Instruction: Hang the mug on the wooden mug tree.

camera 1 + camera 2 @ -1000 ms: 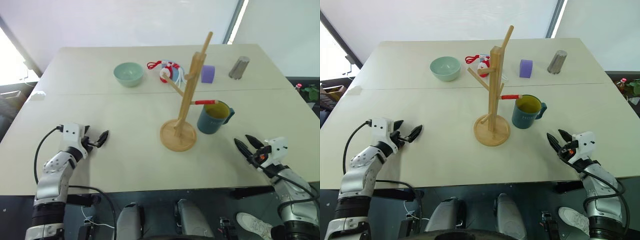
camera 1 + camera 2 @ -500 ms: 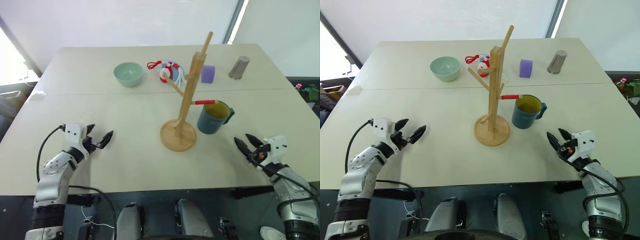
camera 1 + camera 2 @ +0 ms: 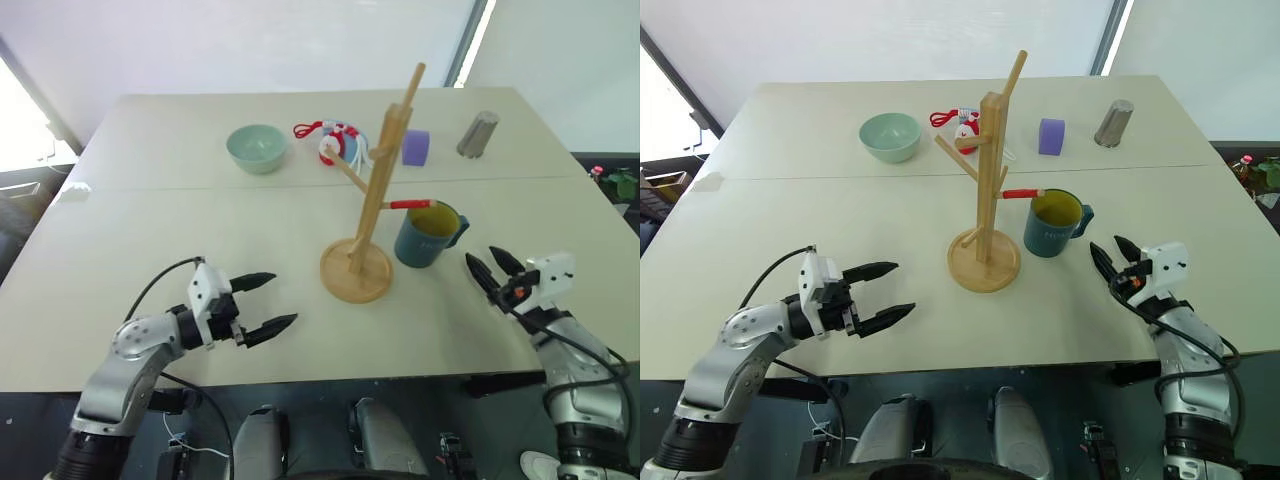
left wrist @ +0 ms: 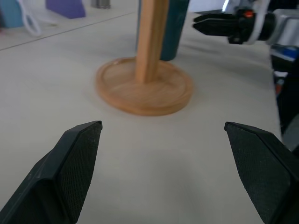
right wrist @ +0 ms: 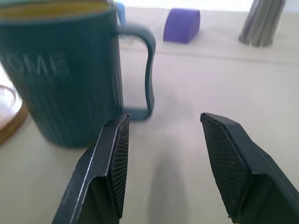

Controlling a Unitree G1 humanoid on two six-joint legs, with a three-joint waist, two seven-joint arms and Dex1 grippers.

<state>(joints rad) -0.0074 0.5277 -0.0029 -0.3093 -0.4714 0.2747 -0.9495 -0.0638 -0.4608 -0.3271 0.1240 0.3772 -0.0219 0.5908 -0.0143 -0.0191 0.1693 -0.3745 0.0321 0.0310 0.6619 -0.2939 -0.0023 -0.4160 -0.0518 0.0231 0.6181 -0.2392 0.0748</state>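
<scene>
The mug stands on the surface just right of the wooden mug tree. Right gripper, fingers spread and empty, should close squarely around the handle; left gripper is open too.

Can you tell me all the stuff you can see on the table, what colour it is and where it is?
mug: one, dark teal with a yellow-green inside, standing right beside the tree's base, handle towards the right end effector
wooden mug tree: one, light wood, one red-tipped peg, middle of the table
bowl: one, pale green, far side, left of the tree
purple block: one, far side, right of the tree
metal tumbler: one, silver-grey, far right
red and white item: one, far side, behind the tree; I can't tell what it is
table: one, cream
left end effector: one, black fingers, open, left of the tree
right end effector: one, black fingers, open, near the mug's handle
</scene>
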